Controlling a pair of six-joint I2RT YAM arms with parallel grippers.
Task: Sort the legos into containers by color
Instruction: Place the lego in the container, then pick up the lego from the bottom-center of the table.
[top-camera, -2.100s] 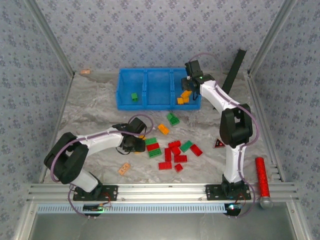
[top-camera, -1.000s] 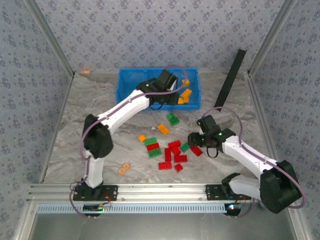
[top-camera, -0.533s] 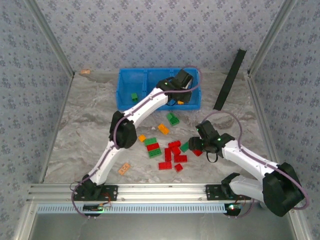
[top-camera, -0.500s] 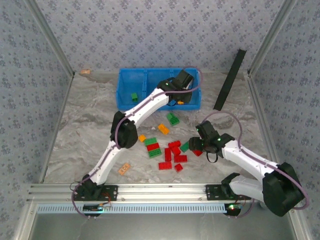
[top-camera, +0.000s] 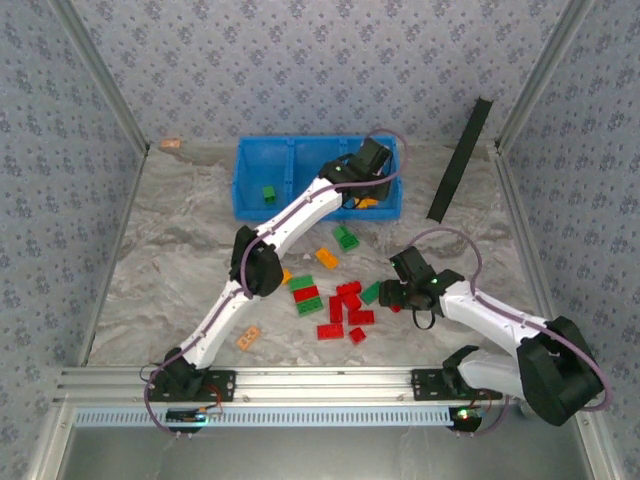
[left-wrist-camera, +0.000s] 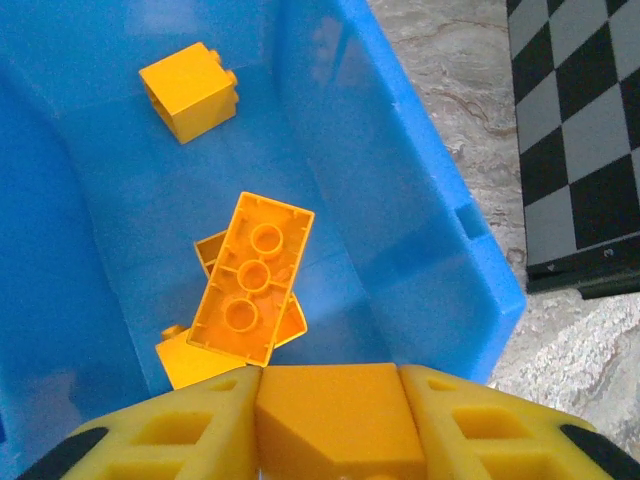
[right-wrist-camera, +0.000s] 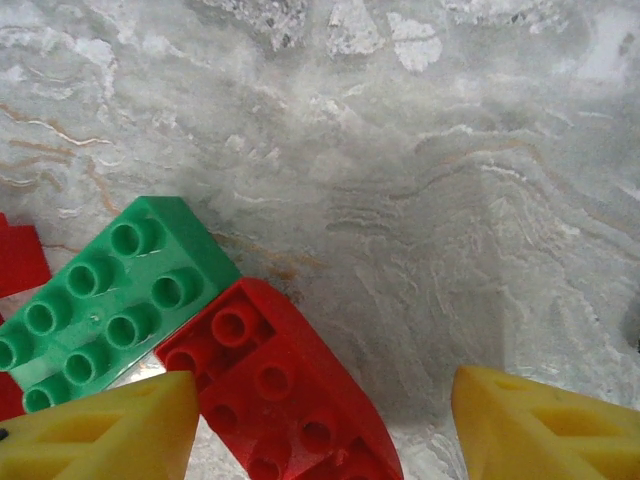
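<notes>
Left gripper (left-wrist-camera: 325, 385) clamps orange-yellow plastic brick (left-wrist-camera: 340, 430) over right compartment (left-wrist-camera: 120, 230) of bright blue plastic bin tray (top-camera: 290, 208), near its outer wall; brick's base cut off. Right gripper (right-wrist-camera: 320, 410), well off tray, jaws apart astride red plastic brick (right-wrist-camera: 270, 390).

The top external camera looked down from above and behind the arm bases, far enough to cover the whole table (top-camera: 170, 250). The left wrist camera looked steeply down past the left gripper (left-wrist-camera: 325, 385), an orange brick (left-wrist-camera: 335, 430) between its jaws, close into the end compartment of the blue bin (left-wrist-camera: 400, 230). The right wrist camera hung very near the table, a red brick (right-wrist-camera: 270, 400) between the jaws of the right gripper (right-wrist-camera: 322, 385). The overhead view shared both areas.
</notes>
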